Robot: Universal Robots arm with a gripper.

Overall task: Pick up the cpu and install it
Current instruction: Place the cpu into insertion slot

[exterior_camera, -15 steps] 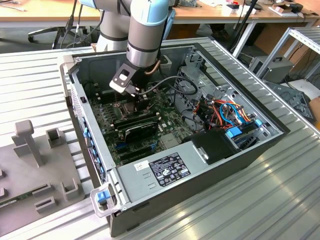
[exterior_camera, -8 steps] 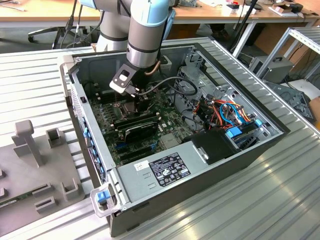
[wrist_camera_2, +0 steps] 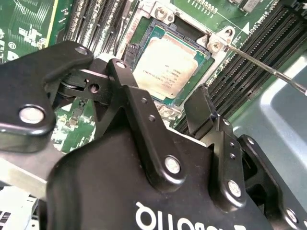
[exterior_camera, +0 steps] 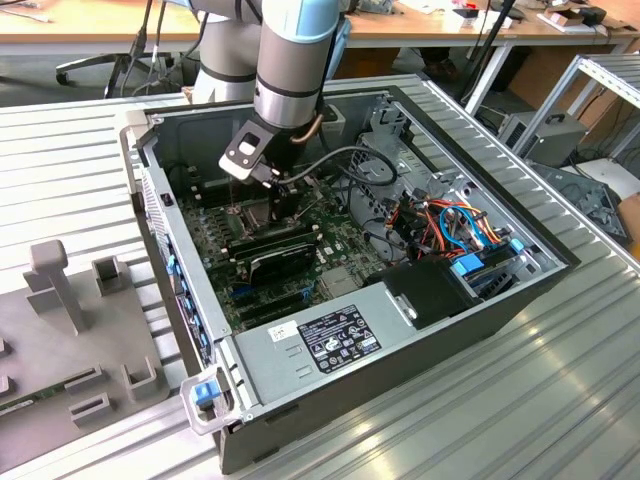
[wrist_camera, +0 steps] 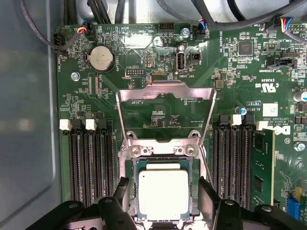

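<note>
Reaching down into open computer case (exterior_camera: 478, 172) on ribbed metal counter (exterior_camera: 500, 400), arm (exterior_camera: 290, 60) hangs over green board. Cpu (wrist_camera: 163, 191) lies flat in socket (wrist_camera: 128, 168), in both wrist views. Cover plate (wrist_camera: 165, 91) swung up off it. Jaws released, spread wide, one finger each side of cpu, clear of it. Black memory slots (wrist_camera: 91, 163) flank socket.

An open computer case (exterior_camera: 420, 365) lies on the ribbed table (exterior_camera: 560, 400) near its far edge, a grey moulded fixture (exterior_camera: 100, 340) beside it on the exterior view's left.
</note>
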